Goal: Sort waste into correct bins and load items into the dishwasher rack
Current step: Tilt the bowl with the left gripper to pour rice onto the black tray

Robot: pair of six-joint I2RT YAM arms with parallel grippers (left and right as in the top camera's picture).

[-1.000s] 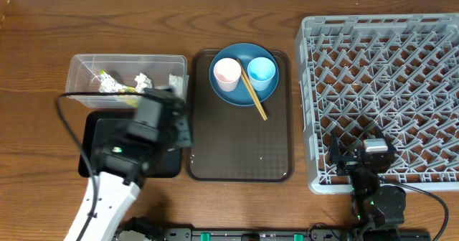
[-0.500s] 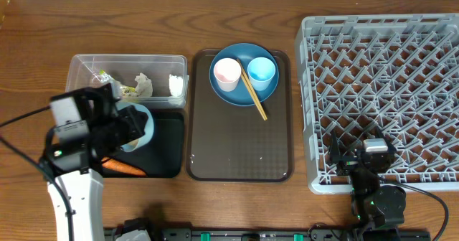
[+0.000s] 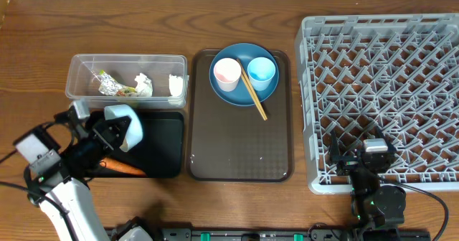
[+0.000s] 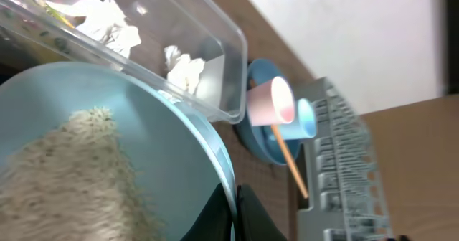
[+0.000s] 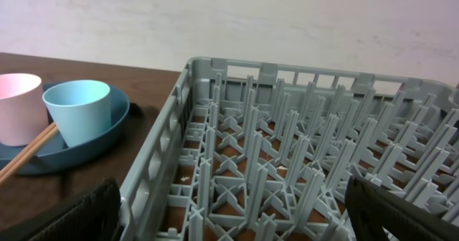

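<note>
The bowl (image 4: 172, 140) runs off the left edge.

Brown wood table (image 3: 43, 26) with a dull shine, clear glossy plastic tub (image 3: 125, 57), crumpled white paper wads (image 4: 107, 22), crinkly shiny foil wrapper (image 3: 109, 87), smooth pale blue bowl (image 4: 168, 144), grainy white rice (image 4: 64, 183), matt grey plastic rack (image 3: 380, 69), bare wooden chopsticks (image 3: 252, 94)

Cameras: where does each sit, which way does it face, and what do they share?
Overhead: above the table, looking straight down; left arm and right arm show at the near edge.
Left wrist: behind the left gripper, shut on the pale blue bowl, facing the clear tub and blue plate.
Right wrist: low at the dishwasher rack, facing across it to the wall; open right gripper, fingers at the bottom corners.
Shared: all show the pink cup, blue cup and chopsticks.
</note>
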